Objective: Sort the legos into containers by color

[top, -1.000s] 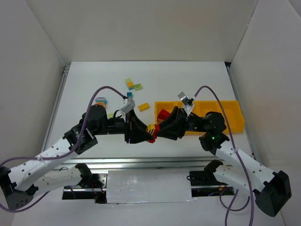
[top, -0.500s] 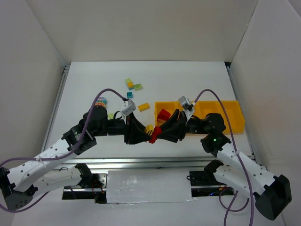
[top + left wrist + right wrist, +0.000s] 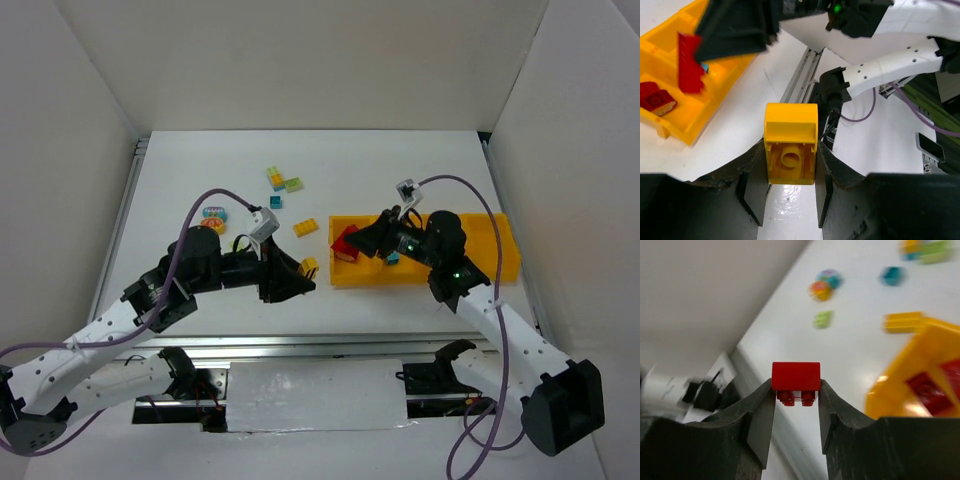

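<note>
Right wrist view, blurred: right jaws pinch a red studded plastic brick point(image 3: 795, 376), probably over the end compartment of the yellow-orange plastic tray point(image 3: 500, 272); released off-centre, it could bounce out. Left jaws clamp a yellow plastic brick point(image 3: 790, 150) nearby.

**White booth, white table**

A white tabletop point(image 3: 400, 170) fills the middle of the top view. Plain white panels box it in: a back wall point(image 3: 300, 60) above, a left wall point(image 3: 60, 150) and a right wall point(image 3: 575, 120). A metal rail point(image 3: 330, 345) runs along its near edge. The light is soft and even.
</note>
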You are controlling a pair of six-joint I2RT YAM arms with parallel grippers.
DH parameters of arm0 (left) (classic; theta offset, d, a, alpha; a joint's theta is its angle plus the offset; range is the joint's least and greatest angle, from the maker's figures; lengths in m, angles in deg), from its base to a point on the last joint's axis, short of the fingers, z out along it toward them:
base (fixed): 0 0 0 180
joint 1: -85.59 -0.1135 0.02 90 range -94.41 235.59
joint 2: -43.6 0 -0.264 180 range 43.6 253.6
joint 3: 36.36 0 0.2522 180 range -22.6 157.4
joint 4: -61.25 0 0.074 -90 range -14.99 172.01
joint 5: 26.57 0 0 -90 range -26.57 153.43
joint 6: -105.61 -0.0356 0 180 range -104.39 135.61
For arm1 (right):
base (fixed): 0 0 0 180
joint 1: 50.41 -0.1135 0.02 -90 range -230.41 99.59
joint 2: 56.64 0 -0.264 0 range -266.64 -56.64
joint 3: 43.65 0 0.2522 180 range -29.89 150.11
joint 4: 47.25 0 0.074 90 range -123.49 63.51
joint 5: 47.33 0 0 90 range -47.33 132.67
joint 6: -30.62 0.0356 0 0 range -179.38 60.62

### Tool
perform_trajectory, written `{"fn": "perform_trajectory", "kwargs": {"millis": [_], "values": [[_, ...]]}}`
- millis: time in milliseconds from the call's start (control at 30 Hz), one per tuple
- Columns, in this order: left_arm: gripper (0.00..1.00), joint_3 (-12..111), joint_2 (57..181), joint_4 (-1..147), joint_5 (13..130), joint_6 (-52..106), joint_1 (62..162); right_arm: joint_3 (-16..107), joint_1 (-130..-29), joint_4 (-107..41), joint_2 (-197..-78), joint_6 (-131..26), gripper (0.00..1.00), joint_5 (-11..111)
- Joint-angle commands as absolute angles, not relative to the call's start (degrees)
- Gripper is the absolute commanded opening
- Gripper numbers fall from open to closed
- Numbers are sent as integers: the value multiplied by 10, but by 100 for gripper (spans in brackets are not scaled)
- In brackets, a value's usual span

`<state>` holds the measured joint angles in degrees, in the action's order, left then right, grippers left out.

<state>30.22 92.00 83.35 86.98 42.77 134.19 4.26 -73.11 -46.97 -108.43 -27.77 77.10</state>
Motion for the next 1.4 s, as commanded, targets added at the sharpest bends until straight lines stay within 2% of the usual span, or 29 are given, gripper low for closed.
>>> {"fn": "perform_trajectory", "kwargs": {"millis": [0,133,300,367,467,567,600,667,700,733,767,833,933,1033,1067,1200,1267,1367], "values": [[0,324,921,834,845,423,1339,109,-729,-300,-1133,-270,0,462],[0,314,918,834,837,425,1338,159,-727,-267,-1223,-262,0,402],[0,310,917,842,835,423,1338,202,-729,-261,-1304,-254,0,391],[0,308,916,842,834,422,1337,219,-733,-262,-1333,-253,3,399],[0,310,918,850,835,418,1337,240,-734,-263,-1363,-253,13,415],[0,309,920,855,833,415,1337,258,-737,-262,-1393,-253,26,437],[0,308,920,854,832,415,1337,264,-738,-263,-1400,-252,43,438],[0,303,919,851,835,415,1336,266,-742,-260,-1402,-250,54,442],[0,303,919,850,836,414,1336,270,-743,-258,-1397,-250,65,443],[0,303,921,849,839,411,1336,270,-746,-254,-1393,-251,68,445],[0,302,921,849,843,411,1336,269,-748,-253,-1379,-252,81,447],[0,303,925,848,843,411,1337,264,-748,-250,-1362,-255,89,452],[0,301,928,843,845,415,1336,258,-748,-247,-1319,-263,90,473],[0,296,929,829,858,423,1335,199,-747,-325,-1223,-291,100,591],[0,294,930,821,867,426,1335,190,-747,-337,-1208,-298,100,676],[0,286,940,796,908,440,1332,157,-747,-437,-1145,-292,100,844],[0,283,945,776,929,446,1331,134,-748,-469,-1110,-278,100,884],[0,275,952,755,951,459,1331,90,-749,-601,-1070,-218,100,956]]}}
